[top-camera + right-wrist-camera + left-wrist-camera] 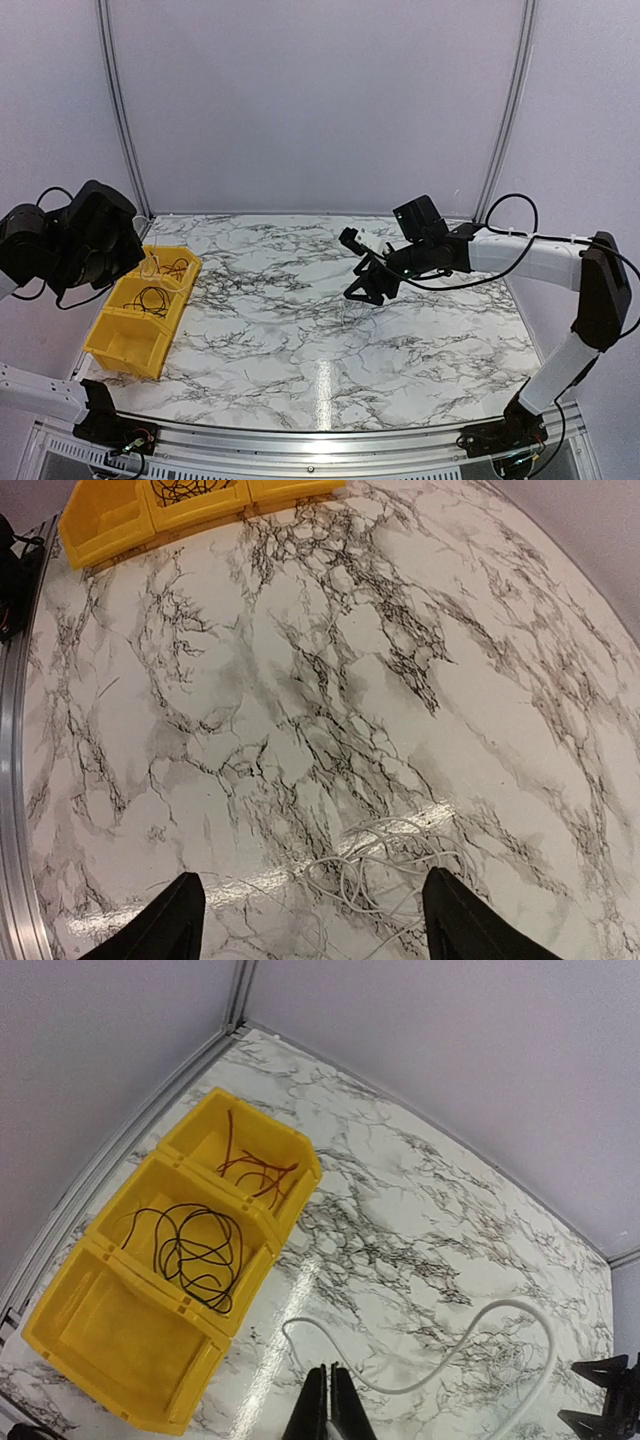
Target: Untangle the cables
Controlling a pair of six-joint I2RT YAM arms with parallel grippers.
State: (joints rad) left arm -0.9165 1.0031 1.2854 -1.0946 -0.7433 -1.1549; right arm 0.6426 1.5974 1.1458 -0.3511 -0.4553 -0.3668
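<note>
A thin white cable [470, 1335] runs in a loop from my left gripper [332, 1385], which is shut on it, high above the table beside the yellow bin [60, 1335]. A black cable coil [190, 1245] lies in the bin's middle compartment and a reddish cable [255, 1165] in its far one. My right gripper [315, 920] is wide open, low over a tangle of thin white cables [400, 870] on the marble table. In the top view the right gripper [370, 285] is at mid-table and the left arm [80, 240] is raised at the far left.
The bin [110, 345] stands at the table's left edge and its near compartment holds nothing. The marble table [300, 350] is bounded by a white back wall, corner posts and a metal rail at the front. The right gripper shows at the left wrist view's edge [610, 1400].
</note>
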